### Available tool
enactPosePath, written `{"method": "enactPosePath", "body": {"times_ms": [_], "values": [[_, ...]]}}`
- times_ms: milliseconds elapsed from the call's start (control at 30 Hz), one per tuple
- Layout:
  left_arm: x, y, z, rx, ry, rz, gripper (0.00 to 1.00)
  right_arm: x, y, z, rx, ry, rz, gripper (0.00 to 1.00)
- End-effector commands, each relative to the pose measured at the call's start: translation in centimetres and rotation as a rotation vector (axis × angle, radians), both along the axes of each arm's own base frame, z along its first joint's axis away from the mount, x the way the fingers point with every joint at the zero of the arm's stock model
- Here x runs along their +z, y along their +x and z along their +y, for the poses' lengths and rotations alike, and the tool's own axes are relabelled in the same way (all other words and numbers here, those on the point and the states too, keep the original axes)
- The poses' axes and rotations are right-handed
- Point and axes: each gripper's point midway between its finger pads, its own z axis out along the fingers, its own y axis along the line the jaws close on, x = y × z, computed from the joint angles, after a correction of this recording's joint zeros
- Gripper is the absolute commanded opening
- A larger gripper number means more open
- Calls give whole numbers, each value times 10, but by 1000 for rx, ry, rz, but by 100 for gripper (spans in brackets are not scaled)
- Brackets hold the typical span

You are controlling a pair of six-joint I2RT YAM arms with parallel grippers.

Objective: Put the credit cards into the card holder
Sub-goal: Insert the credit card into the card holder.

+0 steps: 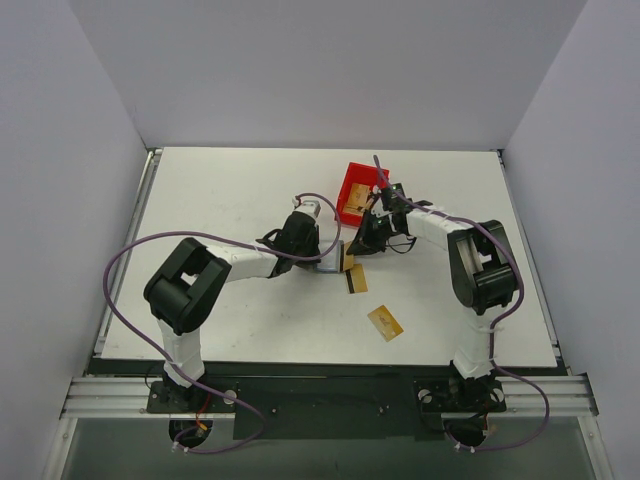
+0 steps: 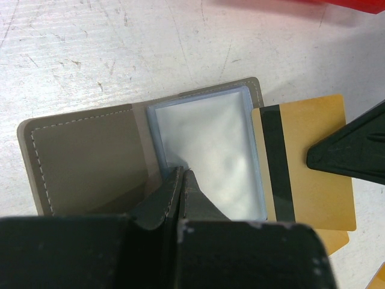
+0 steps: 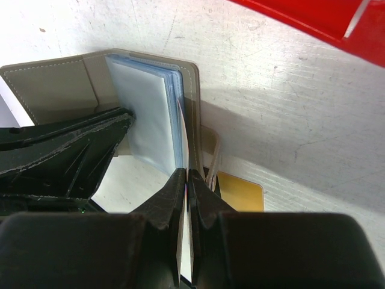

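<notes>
the card holder (image 2: 84, 162) lies open mid-table, near the red bin (image 1: 360, 170). left gripper (image 2: 182, 174) is closed, tips on the holder's clear sleeve. right gripper (image 3: 186, 177) is clamped on a gold credit card (image 2: 316, 201) (black stripe showing) just beside that sleeve.

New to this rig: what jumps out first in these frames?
Both arms meet mid-table over the open grey card holder, the left gripper shut at its bluish sleeves and the right gripper pinching a gold card with a black stripe. Another gold card with a black stripe lies right beside the holder, a third gold card lies loose nearer the bases, and a bright red bin sits behind the right gripper.
</notes>
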Motion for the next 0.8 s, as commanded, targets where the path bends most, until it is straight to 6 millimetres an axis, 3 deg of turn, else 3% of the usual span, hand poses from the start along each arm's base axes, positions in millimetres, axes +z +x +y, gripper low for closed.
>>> {"method": "enactPosePath", "body": {"times_ms": [0,600,767], "values": [[-15,-5,14,16,55,45,0,-9,-11,-1,16,-28,50,0],[-14,-5,14,12,51,46,0,-8,-12,24,74,-16,35,0],[-13,-7,14,10,48,45,0,4,-9,33,89,19,-6,0]]}}
